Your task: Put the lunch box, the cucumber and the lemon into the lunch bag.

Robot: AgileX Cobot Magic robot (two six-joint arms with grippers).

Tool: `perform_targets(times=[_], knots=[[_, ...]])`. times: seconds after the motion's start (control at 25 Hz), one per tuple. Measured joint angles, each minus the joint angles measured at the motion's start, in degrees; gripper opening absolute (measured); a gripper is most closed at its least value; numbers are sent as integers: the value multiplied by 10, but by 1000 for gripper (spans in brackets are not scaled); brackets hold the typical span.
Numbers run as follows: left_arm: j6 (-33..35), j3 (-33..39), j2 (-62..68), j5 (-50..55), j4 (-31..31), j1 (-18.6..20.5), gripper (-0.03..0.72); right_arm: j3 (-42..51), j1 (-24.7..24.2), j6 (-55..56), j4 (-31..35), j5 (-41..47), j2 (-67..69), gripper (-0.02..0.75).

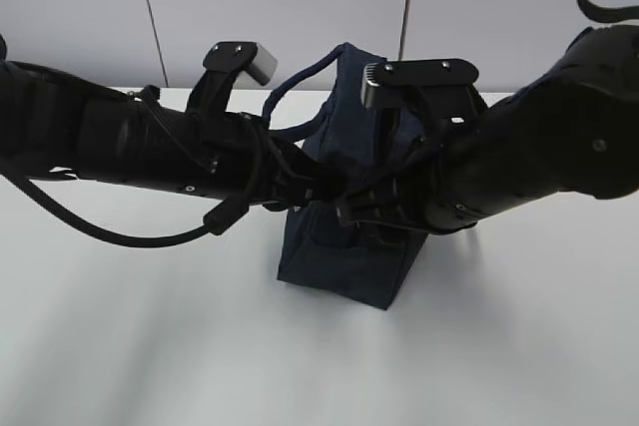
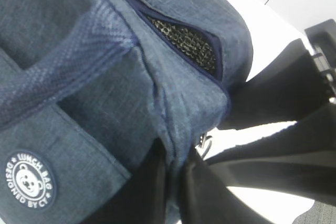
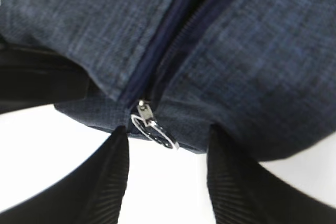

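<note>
Left gripper (image 2: 173,182) pinching a fold of the lunch bag (image 2: 157,77) fabric between its two dark fingers (image 2: 152,187), narrow, clamped on the cloth just below the zipper's end. Right gripper (image 3: 168,177) spread wide, fingers (image 3: 105,182) apart on either side of the silver ring pull (image 3: 155,129), not touching it. Zipper slider (image 3: 143,111) sitting at the near end of the track, ring hanging just below. Part of the zipper gaping in the left wrist view, showing dark mesh lining (image 2: 186,40). Round white logo (image 2: 29,179) with a bear face low on the bag's side. Lunch bag (image 1: 349,246) standing upright on the white table (image 1: 150,346), between both arms, one loop handle (image 1: 295,92) raised. Cucumber, lemon and lunch box not visible in any view.
</note>
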Motion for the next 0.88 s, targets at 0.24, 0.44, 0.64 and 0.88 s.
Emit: perform_targets(times=[0.24,0.44,0.64,0.88], knots=[[0,0,0,0,4,0,-4,0,-5,-90,96,-1,0,369],[0,0,0,0,7,0,-4,0,-5,-164,173,-9,5,369],[0,0,0,0,14,0,-3,0,-5,-273,287,-17,40,369],[0,0,0,-1,15,0,-4,0,-8,-326,340,-42,47,349]])
